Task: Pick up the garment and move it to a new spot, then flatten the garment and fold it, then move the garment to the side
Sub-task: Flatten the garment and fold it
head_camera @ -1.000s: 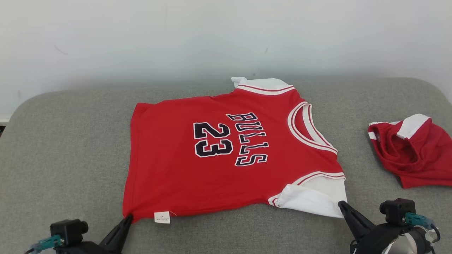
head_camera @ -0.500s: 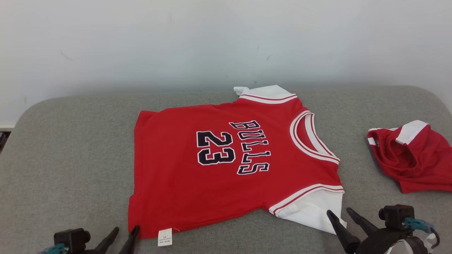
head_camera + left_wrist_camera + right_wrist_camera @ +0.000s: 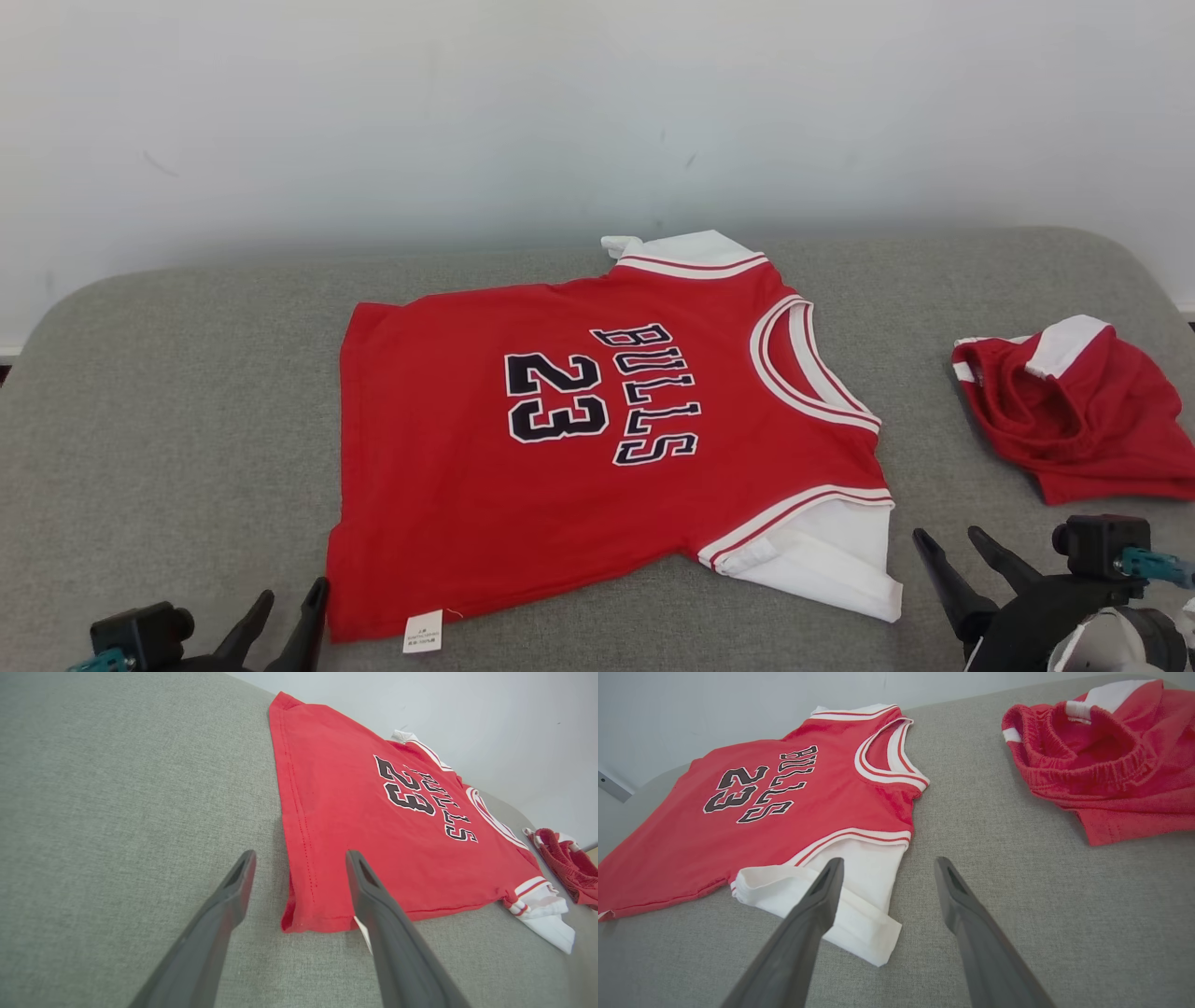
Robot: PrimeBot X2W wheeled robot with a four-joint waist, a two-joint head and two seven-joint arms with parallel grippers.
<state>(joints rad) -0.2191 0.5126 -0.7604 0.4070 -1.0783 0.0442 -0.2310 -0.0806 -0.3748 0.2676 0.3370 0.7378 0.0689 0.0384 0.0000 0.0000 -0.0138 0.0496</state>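
Observation:
The garment (image 3: 560, 467) is a red jersey with white sleeves and "BULLS 23" in black, lying spread flat on the grey cushioned surface (image 3: 168, 420). Its collar points right and its hem left. My left gripper (image 3: 292, 595) stands open just off the near hem corner, above the corner (image 3: 299, 910) in the left wrist view and holding nothing. My right gripper (image 3: 950, 545) is open too, a little right of the near white sleeve (image 3: 859, 891), with nothing between its fingers.
A second red garment with a white band (image 3: 1074, 411) lies crumpled at the right side of the surface. A pale wall (image 3: 560, 112) rises behind. Bare grey surface lies left of the jersey and along the front edge.
Both grippers have opened and let go of the jersey's near hem corner and near sleeve, then drawn back a little. The jersey now lies flat. The head camera shifted slightly.

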